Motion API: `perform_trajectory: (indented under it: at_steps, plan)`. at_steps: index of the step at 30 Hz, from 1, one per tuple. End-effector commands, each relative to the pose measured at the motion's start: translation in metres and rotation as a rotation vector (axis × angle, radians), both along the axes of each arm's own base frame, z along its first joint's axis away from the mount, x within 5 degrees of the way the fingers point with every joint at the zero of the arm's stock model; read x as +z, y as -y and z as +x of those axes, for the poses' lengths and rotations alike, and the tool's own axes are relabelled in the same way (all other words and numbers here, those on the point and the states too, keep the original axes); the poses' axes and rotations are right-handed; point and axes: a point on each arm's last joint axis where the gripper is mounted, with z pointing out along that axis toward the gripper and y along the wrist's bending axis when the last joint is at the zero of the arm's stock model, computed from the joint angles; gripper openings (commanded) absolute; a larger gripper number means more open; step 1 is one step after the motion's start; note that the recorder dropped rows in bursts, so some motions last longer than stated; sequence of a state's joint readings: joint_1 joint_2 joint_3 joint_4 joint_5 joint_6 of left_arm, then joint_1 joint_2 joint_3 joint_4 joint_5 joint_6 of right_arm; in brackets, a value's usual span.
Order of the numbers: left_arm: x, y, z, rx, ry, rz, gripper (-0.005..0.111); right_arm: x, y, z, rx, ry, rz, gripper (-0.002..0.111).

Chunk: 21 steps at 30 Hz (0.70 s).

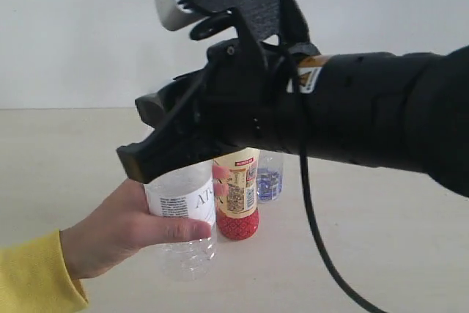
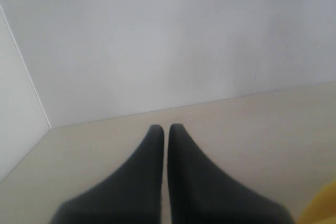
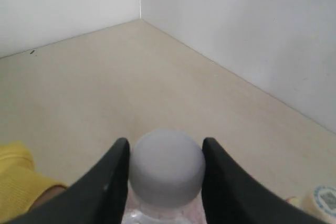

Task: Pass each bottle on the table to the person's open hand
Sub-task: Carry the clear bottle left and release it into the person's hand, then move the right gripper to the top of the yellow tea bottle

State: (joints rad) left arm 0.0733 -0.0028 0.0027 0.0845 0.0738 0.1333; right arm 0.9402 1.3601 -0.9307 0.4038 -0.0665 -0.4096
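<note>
Clear bottle (image 1: 182, 210) hangs upright, its long axis vertical. The right gripper (image 3: 165, 143) pinches the white cap (image 3: 167, 169) from the side, while the person's hand (image 1: 121, 229) wraps the body just below. The left gripper (image 2: 166, 129), clenched and empty, is well apart.

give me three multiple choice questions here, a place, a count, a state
1. Where is the yellowish plastic bottle with the red base? A) standing on the pale wood-grain table B) lying on its side C) held in the air
2. How many bottles show in the exterior view? A) two B) three C) four
3. How is the black left pincer? A) wide open B) shut on a bottle C) shut, empty
1 A, red base on the table; 2 B, yellowish, short clear labelled bottle, bluish-clear bottle; 3 C, fingers together, nothing between.
</note>
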Motion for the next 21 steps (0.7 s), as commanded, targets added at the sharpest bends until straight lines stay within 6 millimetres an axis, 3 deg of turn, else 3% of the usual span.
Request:
perform_trajectory:
  at_steps: [1,3,5,6,8,10,11,14,17,21]
  plan:
    - [0.001,0.000,0.000,-0.001,0.007,0.005,0.004,0.008,-0.015,0.001,0.021,0.015,0.027,0.000]
    - [0.001,0.000,0.000,-0.001,0.007,0.005,0.004,0.010,-0.015,0.001,0.018,0.022,0.036,0.002]
    - [0.001,0.000,0.000,-0.001,0.007,0.005,0.004,0.010,-0.015,0.002,0.016,0.023,0.036,0.014]
    - [0.001,0.000,0.000,-0.001,0.007,0.005,0.004,0.010,-0.015,0.002,0.017,0.021,0.035,0.023]
    - [0.001,0.000,0.000,-0.001,0.007,0.005,0.004,0.010,-0.015,0.002,0.016,0.019,0.037,0.054]
    - [0.001,0.000,0.000,-0.001,0.007,0.005,0.004,0.011,-0.015,0.002,0.000,0.000,0.069,0.077]
    - [0.001,0.000,0.000,-0.001,0.007,0.005,0.004,0.012,-0.014,0.003,-0.008,-0.005,0.080,0.078]
    - [0.001,0.000,0.000,-0.001,0.007,0.005,0.004,0.013,-0.014,0.004,-0.012,0.014,0.087,0.067]
    - [0.001,0.000,0.000,-0.001,0.007,0.005,0.004,0.016,-0.012,0.003,0.004,0.047,0.056,0.066]
    - [0.001,0.000,0.000,-0.001,0.007,0.005,0.004,0.019,0.008,0.013,-0.034,0.027,0.017,0.066]
